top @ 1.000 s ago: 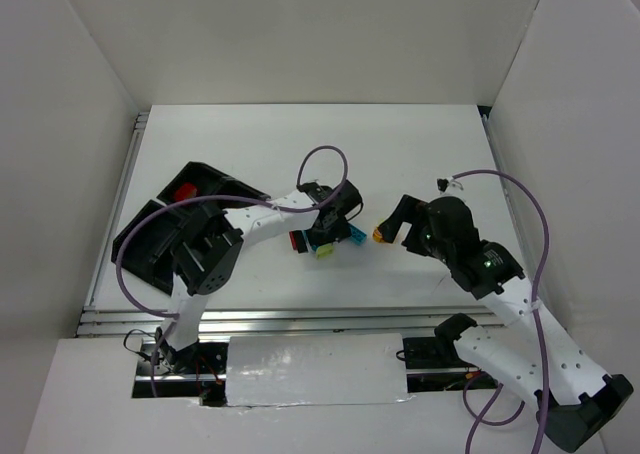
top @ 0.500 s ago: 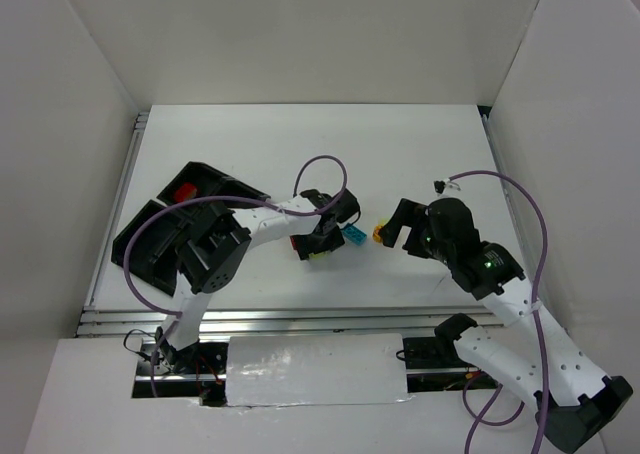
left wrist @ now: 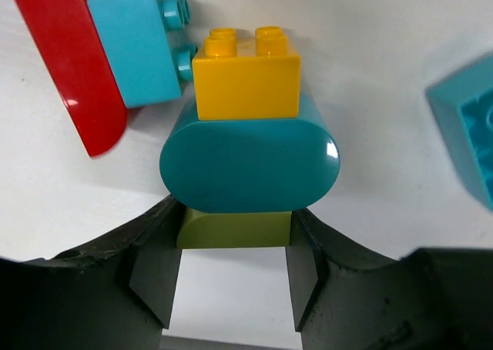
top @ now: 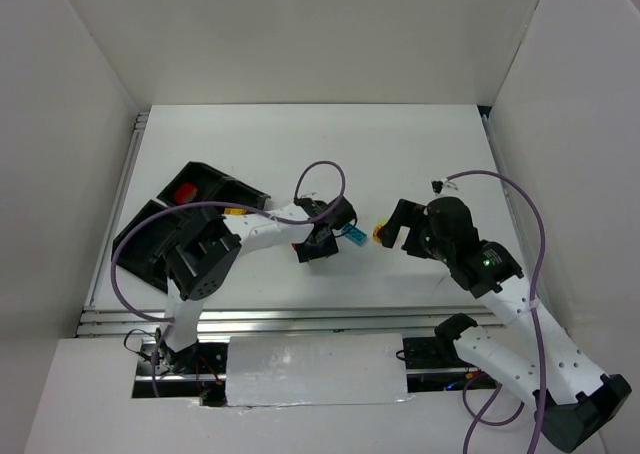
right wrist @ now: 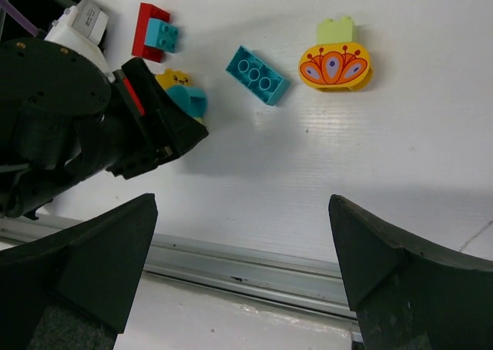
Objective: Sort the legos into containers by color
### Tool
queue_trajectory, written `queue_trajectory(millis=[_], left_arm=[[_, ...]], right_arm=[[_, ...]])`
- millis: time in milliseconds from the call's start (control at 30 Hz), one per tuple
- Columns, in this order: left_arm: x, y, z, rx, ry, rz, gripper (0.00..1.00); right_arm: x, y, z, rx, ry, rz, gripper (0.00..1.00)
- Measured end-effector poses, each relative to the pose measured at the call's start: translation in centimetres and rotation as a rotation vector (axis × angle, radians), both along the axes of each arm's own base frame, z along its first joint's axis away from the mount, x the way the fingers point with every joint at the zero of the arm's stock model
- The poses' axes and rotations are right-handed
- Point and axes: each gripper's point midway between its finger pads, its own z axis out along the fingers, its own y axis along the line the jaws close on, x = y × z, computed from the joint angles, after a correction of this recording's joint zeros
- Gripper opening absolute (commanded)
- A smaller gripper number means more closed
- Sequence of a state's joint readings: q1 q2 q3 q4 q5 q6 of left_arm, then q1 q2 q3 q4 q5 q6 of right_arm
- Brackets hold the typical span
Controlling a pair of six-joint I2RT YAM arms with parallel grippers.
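Table [top: 300, 144] bears two cyan bricks [right wrist: 258, 75], one tray [top: 205, 174].

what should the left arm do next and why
Probably lift the lime brick with the left fingers: they have closed on its two sides. It seems joined to a teal oval piece and a yellow brick.
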State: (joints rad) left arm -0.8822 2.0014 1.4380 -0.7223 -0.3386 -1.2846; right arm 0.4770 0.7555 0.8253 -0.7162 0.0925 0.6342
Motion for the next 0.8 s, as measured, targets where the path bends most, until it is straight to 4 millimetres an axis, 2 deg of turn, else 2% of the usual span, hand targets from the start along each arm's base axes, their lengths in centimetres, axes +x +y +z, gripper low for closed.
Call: queue_trajectory(millis=[100,200,300,433,533,700,800], left_arm=[[-0.9,0.0,0.7,0.016,-0.019,-0.078,0.00],[-1.6,-0.7,2.3,0.012,-0.094,-0.187,0.00],[-3.2,-0.9,4.1,-0.007,-0.184,-0.317,0.00],[-5.5,-0.6,6.3,-0.071,-0.286,-0.476,0.00],[-6.3,-0.3,8.3,-0.143,-0.371,-0.575,0.00],[-7.2,-1.1,12.7,-0.242,-0.514,-0.740,0.00],[-7.6,-1.8,14.4,-0.256,-0.555,-0.827,0.00]], right_arm=[[0.0,0.1,0.0,0.008,0.002,-0.004,1.00],[0.2,0.0,0.1,0.022,0.001,-0.018,1.00],[0.4,0.0,0.3,0.037,0.005,-0.034,1.00],[1.0,0.3,1.8,0.084,0.003,-0.052,1.00],[1.7,0.6,3.5,0.136,-0.012,-0.058,1.00],[2.0,3.8,4.7,0.254,0.059,0.062,1.00],[1.9,5.8,4.4,0.318,0.121,0.138,1.00]])
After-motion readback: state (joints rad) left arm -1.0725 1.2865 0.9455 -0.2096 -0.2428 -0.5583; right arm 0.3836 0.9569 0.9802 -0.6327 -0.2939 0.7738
